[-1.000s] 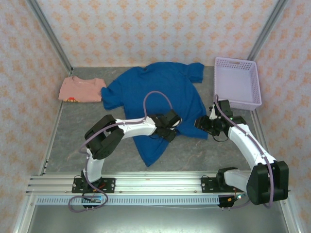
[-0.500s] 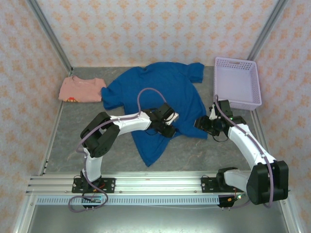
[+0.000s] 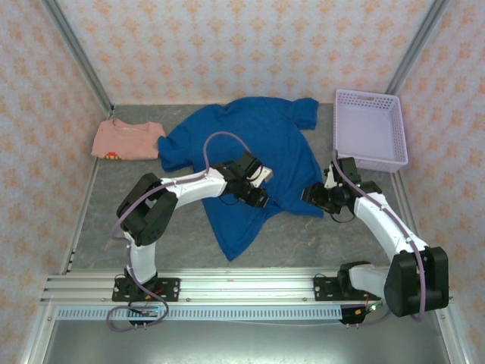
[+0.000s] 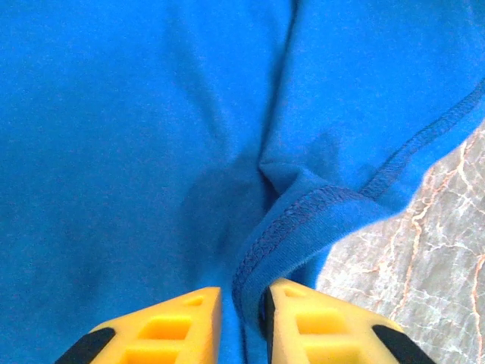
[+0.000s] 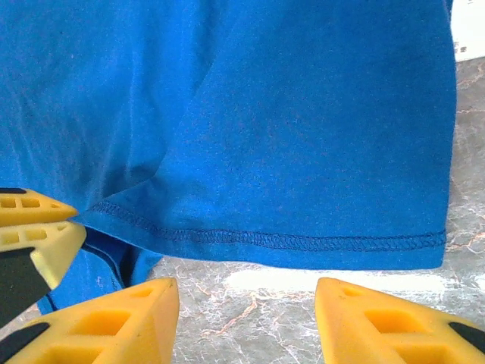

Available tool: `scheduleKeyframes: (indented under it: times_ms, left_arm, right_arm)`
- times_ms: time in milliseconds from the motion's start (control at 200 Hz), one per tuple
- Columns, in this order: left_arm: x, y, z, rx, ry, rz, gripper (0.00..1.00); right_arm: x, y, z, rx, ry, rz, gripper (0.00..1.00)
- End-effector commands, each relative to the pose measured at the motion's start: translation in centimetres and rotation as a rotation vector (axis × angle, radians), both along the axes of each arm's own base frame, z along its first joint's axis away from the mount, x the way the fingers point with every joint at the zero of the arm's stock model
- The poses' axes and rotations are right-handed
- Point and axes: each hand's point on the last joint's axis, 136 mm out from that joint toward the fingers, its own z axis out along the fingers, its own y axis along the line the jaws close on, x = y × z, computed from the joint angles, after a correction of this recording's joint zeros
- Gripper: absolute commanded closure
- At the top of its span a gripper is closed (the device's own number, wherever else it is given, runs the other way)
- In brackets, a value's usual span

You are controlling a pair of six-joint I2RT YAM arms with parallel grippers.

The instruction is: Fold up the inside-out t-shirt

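left gripper [image 4: 244,296] on inside-out t-shirt [image 4: 136,136]

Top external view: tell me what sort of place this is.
Probably a robot test booth, not a home: patterned panel walls in metal framing, two arms bolted to a rail, a blue t-shirt and lavender basket staged.

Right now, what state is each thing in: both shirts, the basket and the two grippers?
blue t-shirt: unfolded, spread on the table, rumpled near the hem.
pink shirt: folded, lying at the far left.
basket: upright, looks empty.
left gripper: nearly shut, pinching a fold of the blue t-shirt's hem.
right gripper: open, holding nothing, just in front of the hem.
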Motion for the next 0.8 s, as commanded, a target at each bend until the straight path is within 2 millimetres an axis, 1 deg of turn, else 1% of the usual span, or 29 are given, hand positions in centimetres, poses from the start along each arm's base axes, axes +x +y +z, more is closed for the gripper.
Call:
scheduleKeyframes:
  times_ms: [0, 105, 250, 325, 355, 390, 450, 555, 580, 590, 620, 671, 796]
  left_arm:
    - [-0.2, -0.2, 0.6, -0.019, 0.004, -0.028, 0.82]
    - [-0.2, -0.6, 0.7, -0.039, 0.017, -0.03, 0.83]
    - [-0.8, -0.9, 0.6, -0.059, 0.034, -0.047, 0.91]
    - [-1.3, -0.9, 0.5, -0.074, 0.055, -0.061, 0.97]
    - [-1.6, -1.0, 0.7, -0.091, 0.06, -0.066, 1.0]
    - [-2.0, -1.3, 1.3, -0.124, 0.067, -0.072, 1.0]
    - [-2.8, -1.9, 2.5, -0.198, 0.083, -0.084, 1.0]
    - [-5.0, -2.9, 5.1, -0.372, 0.133, -0.115, 1.0]
    - [-5.4, -3.1, 5.8, -0.409, 0.141, -0.125, 1.0]
    - [-5.7, -3.0, 5.7, -0.417, 0.154, -0.13, 1.0]
    - [-6.3, -3.2, 6.3, -0.451, 0.169, -0.148, 1.0]
    - [-7.2, -3.1, 6.3, -0.477, 0.202, -0.163, 1.0]
    - [-8.1, -2.8, 5.4, -0.473, 0.237, -0.164, 1.0]
  right_arm:
    - [0.2, 0.3, 0.3, 0.004, -0.015, 0.02, 0.5]
    - [0.2, 0.3, 0.2, 0.0, -0.013, 0.021, 0.49]
    - [0.1, 0.3, 0.0, -0.002, -0.008, 0.02, 0.49]
    - [0.0, 0.2, -0.1, -0.003, -0.003, 0.02, 0.49]
    - [-0.1, 0.3, -0.2, -0.001, -0.002, 0.022, 0.5]
    - [-0.1, 0.5, 0.0, 0.008, -0.004, 0.029, 0.49]
    - [-0.3, 1.4, 0.3, 0.031, -0.022, 0.07, 0.5]
    - [-1.1, 3.3, 1.1, 0.051, -0.082, 0.148, 0.5]
    - [-1.4, 3.8, 1.2, 0.063, -0.089, 0.165, 0.5]
    - [-1.6, 4.0, 1.1, 0.067, -0.088, 0.172, 0.49]
    - [-1.9, 4.5, 0.9, 0.083, -0.087, 0.19, 0.49]
    - [-2.5, 5.2, 0.5, 0.108, -0.083, 0.211, 0.5]
    - [-3.5, 6.8, -0.8, 0.17, -0.053, 0.236, 0.5]
